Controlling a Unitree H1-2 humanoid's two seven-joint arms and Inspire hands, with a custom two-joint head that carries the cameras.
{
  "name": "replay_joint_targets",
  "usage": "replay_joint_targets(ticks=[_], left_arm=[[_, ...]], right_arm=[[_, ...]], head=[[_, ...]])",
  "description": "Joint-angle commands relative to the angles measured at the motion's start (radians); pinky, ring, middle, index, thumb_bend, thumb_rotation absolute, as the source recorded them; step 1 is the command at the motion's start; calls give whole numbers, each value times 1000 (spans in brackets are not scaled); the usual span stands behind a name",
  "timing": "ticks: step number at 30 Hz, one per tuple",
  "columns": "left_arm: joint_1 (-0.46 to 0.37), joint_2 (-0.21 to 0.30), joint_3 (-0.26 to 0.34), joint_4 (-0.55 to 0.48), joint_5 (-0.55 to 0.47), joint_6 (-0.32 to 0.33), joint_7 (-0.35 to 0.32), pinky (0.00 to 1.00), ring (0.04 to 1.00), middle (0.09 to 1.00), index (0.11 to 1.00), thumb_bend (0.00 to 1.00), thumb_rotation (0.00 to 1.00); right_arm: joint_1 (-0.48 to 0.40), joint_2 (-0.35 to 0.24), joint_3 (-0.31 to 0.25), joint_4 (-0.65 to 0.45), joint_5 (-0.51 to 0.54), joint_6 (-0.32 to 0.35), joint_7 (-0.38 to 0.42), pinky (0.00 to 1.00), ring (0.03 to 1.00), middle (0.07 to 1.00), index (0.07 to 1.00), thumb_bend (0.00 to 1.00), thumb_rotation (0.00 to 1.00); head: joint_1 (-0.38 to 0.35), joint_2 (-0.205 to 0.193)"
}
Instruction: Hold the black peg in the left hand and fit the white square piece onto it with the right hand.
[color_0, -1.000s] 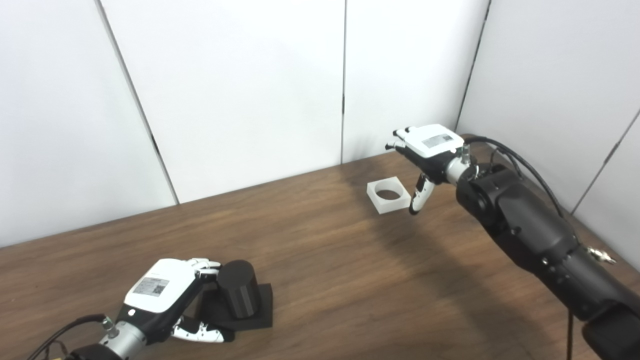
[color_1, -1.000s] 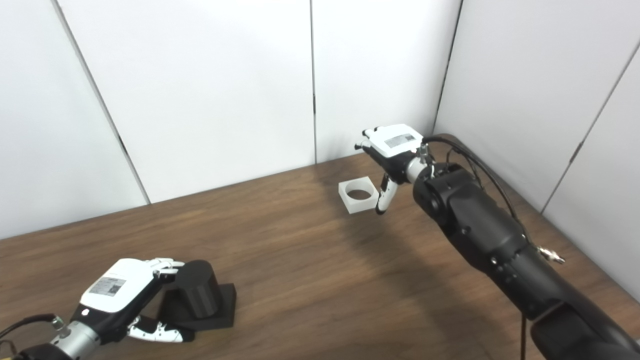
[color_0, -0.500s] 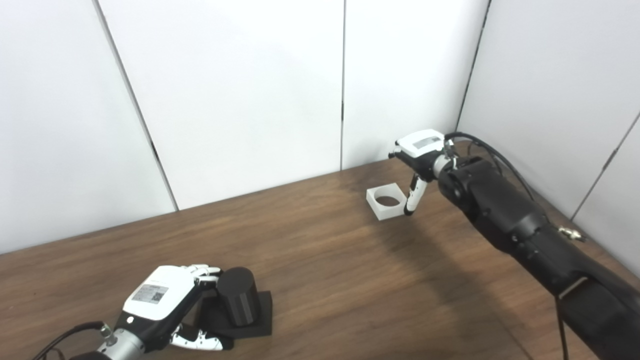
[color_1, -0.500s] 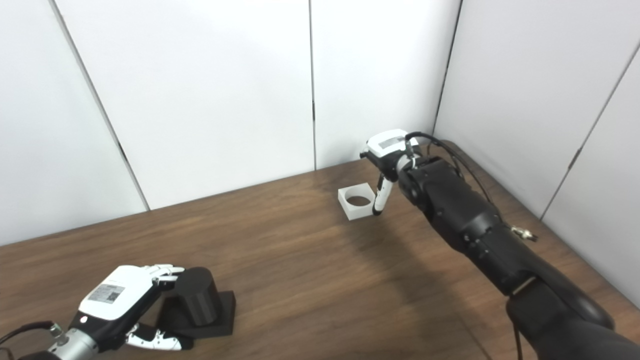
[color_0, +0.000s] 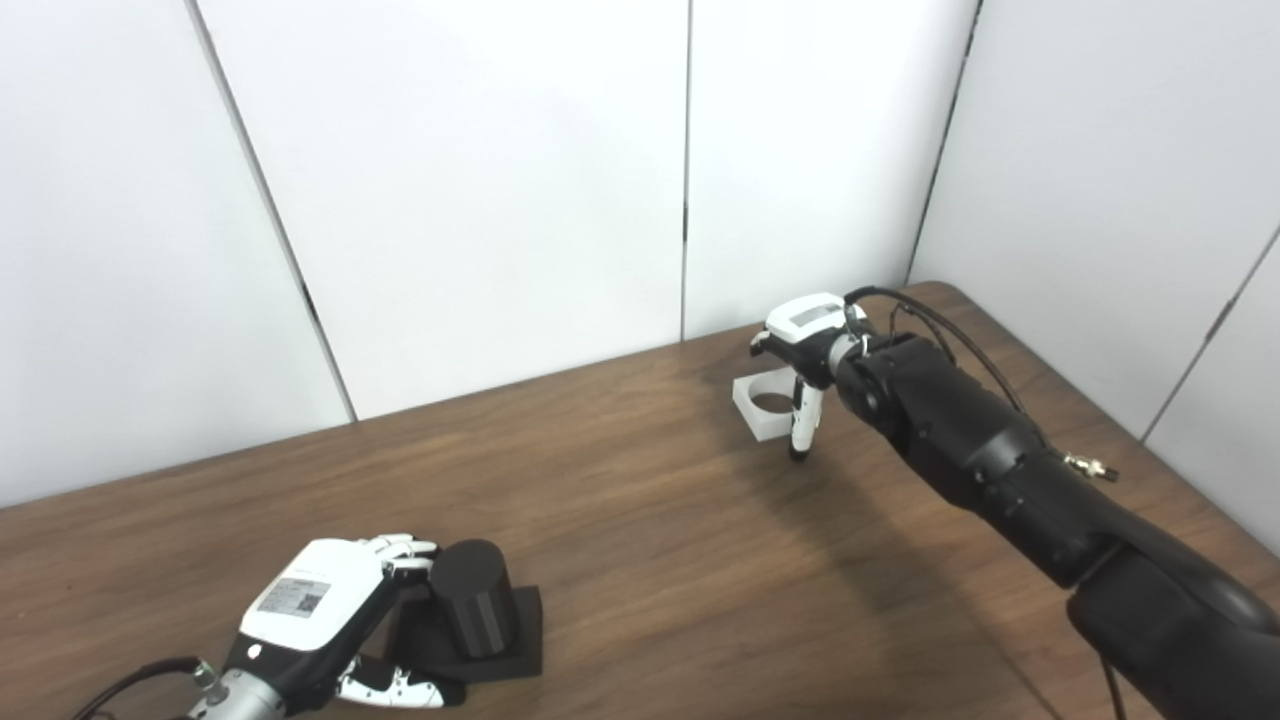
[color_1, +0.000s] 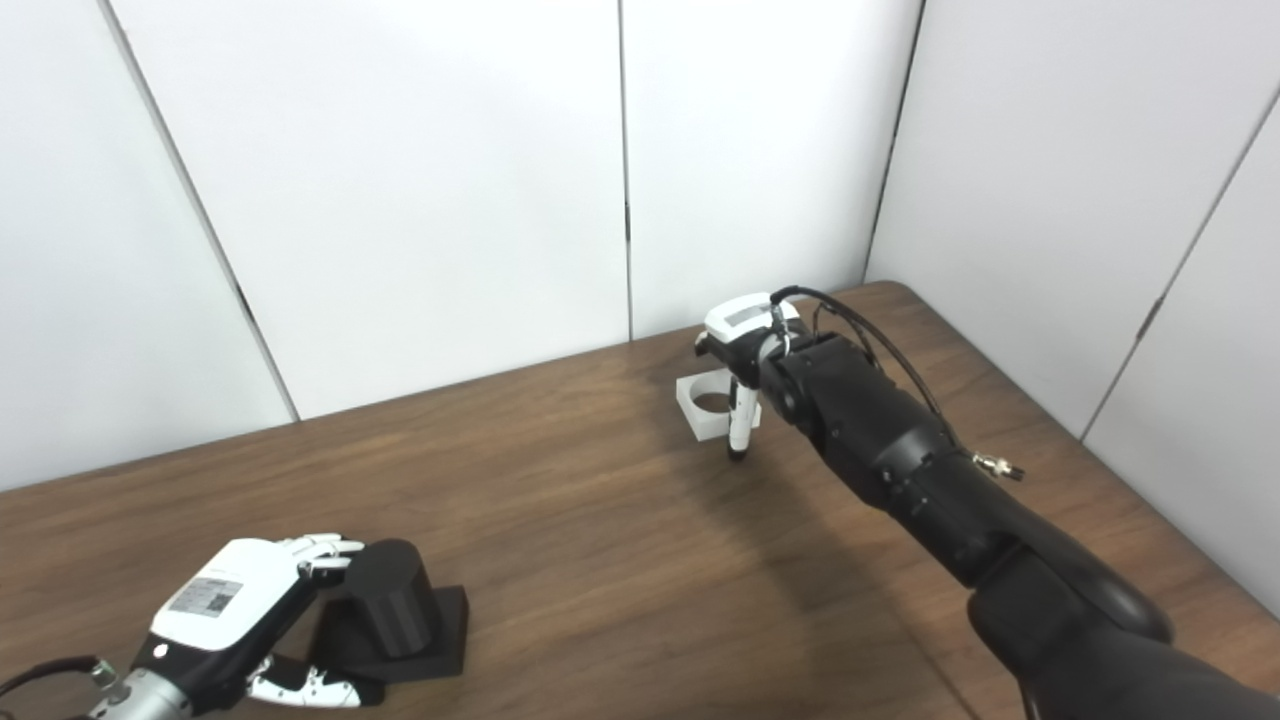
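White wall panels enclose a dark wooden table (color_0: 620, 540) on two sides. At near left, the left hand (color_0: 320, 610) cups the black peg (color_0: 472, 598): fingers (color_0: 405, 548) curl against the cylinder's left side and the thumb lies along the front of its square base. It looks braced rather than lifted, since the base lies flat on the wood, presumably to steady the peg for mating. The peg's long axis stands nearly upright, top face upward. At far right, near the back wall, the white square piece (color_0: 765, 405) lies flat, its round bore facing up and so roughly parallel to the peg's axis. The right hand (color_0: 805, 345) hovers over its right edge, thumb pointing down beside it, fingers spread and holding nothing, evidently poised to pinch it. Piece and peg are well apart.
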Motion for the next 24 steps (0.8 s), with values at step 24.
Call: replay_joint_targets(ticks=[24], left_arm=[[75,42,10,-47,49,3,-138,756,832,809,489,523,60]], right_arm=[[-81,23,80,219,25,-21,-158,840,883,873,655,756,214]], head=[[18,26]])
